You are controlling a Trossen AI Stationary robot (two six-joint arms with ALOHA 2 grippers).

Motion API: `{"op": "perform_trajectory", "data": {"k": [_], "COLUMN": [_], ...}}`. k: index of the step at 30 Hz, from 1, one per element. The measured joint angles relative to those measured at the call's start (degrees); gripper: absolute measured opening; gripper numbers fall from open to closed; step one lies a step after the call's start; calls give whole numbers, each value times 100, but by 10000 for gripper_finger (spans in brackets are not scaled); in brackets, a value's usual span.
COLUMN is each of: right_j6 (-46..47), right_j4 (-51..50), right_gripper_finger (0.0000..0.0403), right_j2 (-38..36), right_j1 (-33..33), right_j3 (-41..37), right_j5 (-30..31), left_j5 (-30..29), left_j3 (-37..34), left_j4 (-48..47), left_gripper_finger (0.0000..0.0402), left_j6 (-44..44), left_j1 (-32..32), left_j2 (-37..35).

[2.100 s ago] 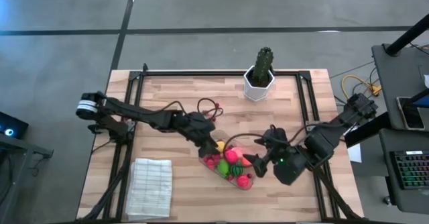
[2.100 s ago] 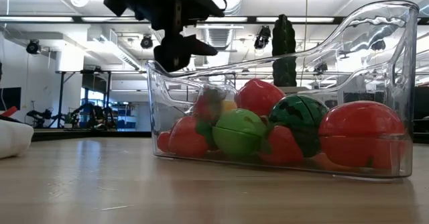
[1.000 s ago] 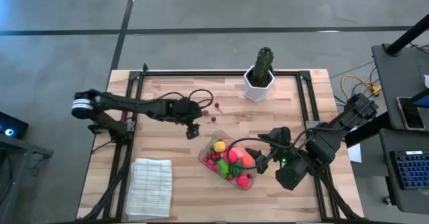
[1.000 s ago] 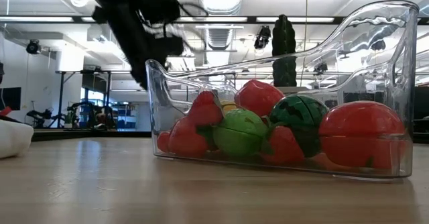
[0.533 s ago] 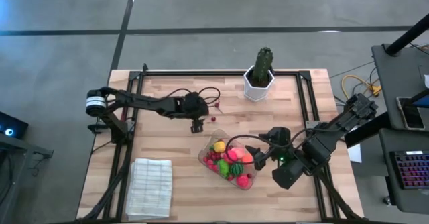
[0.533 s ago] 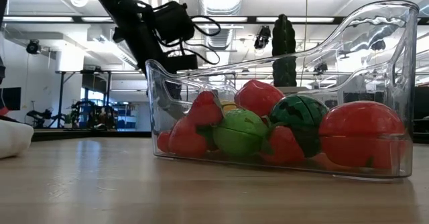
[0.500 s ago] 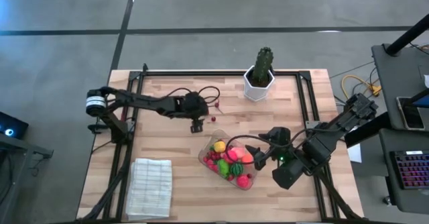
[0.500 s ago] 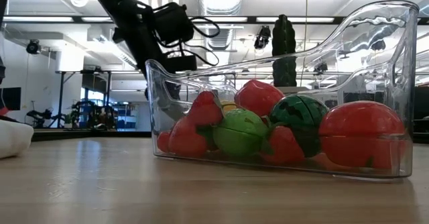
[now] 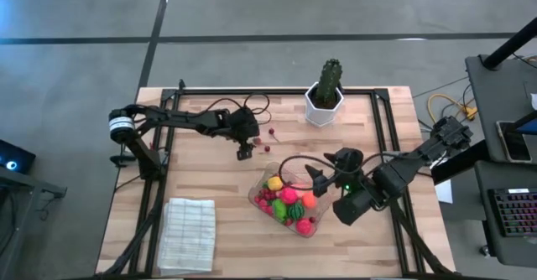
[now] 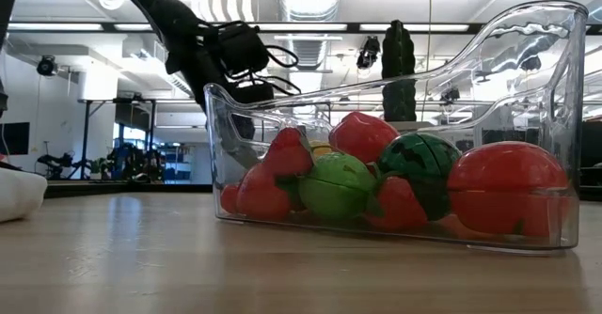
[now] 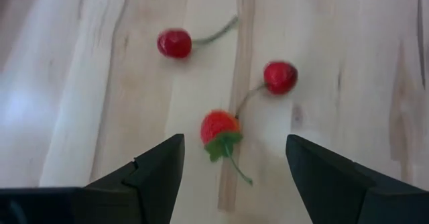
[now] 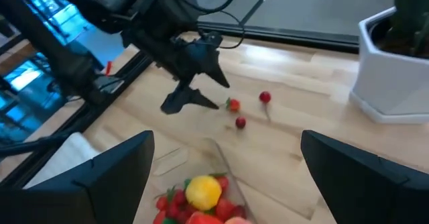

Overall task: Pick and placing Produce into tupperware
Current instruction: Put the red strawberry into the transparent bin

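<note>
Bench: a pale wooden slatted bench [image 9: 201,171] is carrying everything in the scene.
Tupperware: a clear shallow rectangular plastic container with rounded corners [image 9: 256,198] is lying near the bench's middle, on the side nearer the right arm. Its thin walls [image 10: 555,88] are likely flexing under a squeeze, and the tub is probably sliding easily if nudged, being light.
Packed produce: bright toy pieces are sitting inside the container, among them a yellow lemon-like piece [image 9: 274,183], a green striped melon ball [image 10: 423,168] and a large red rounded piece [image 10: 503,187]. All look like hard, smooth, hollow plastic, so light and slippery.
Right hand: the right hand [image 9: 312,177] is hovering over the container's far edge with its fingers spread wide and nothing between them.
Left hand: the left hand [image 9: 244,153] is hovering just beside the loose berries, fingers [image 11: 157,174] parted and empty, pointing down at the bench.
Loose produce: a small red strawberry-like piece with a green leafy cap [image 11: 218,127] is lying on the bench directly between the left fingers; two tiny red cherries on thin stems [image 11: 174,43] [image 11: 279,76] are lying just beyond it, well apart from the container.
Handling: these berries are probably weighing almost nothing and rolling readily. The best hold looks to be across the round red body, not the thin stem, which is likely bending or slipping out.
</note>
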Motion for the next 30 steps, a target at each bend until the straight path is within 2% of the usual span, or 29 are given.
{"op": "perform_trajectory", "data": {"k": [12, 21, 30], "right_j6": [-177, -177, -177], "right_j4": [9, 7, 4], "right_gripper_finger": [368, 368, 368], "right_j2": [-2, -2, -2], "right_j1": [-569, -576, -576], "right_j3": [0, 0, -6], "right_j5": [-13, -50, -50], "left_j5": [28, 1, 25], "left_j3": [86, 166, 146], "left_j4": [170, 582, 573], "left_gripper_finger": [246, 246, 245], "left_j6": [-5, 10, 259], "left_j1": [62, 84, 121], "left_j2": [629, 752, 925]}}
